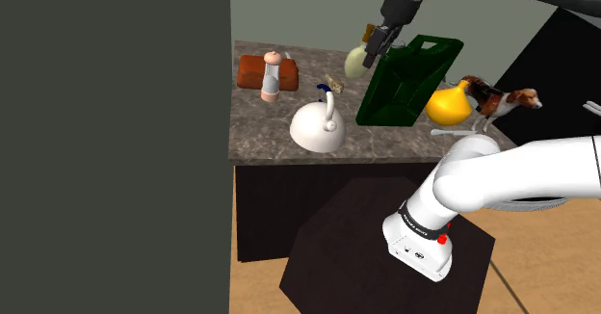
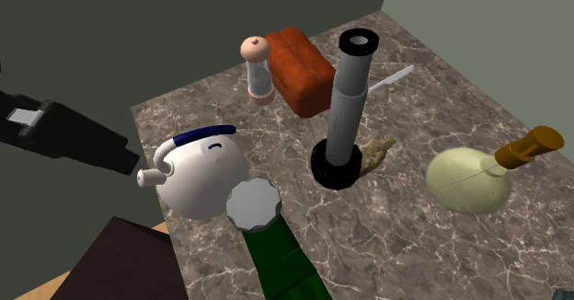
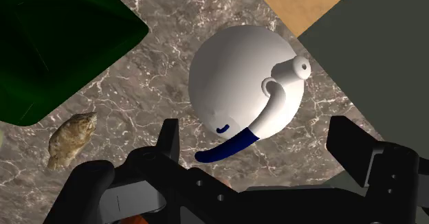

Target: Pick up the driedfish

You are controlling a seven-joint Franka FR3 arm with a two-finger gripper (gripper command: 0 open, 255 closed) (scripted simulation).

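Marble-patterned counter [image 1: 385,146] carrying several items. White teapot [image 1: 318,127] with blue-topped handle, upright near the front edge. Dark green canister [image 1: 409,81] with grey screw cap [image 2: 253,203], just beside the teapot. Pepper mill [image 1: 272,78], upright in front of a red-brown block [image 1: 252,69]. Pale green round flask [image 2: 469,180] with brown stopper. At the shoulder view's right of the canister: yellow flask [image 1: 448,103] and dog figurine [image 1: 501,100].
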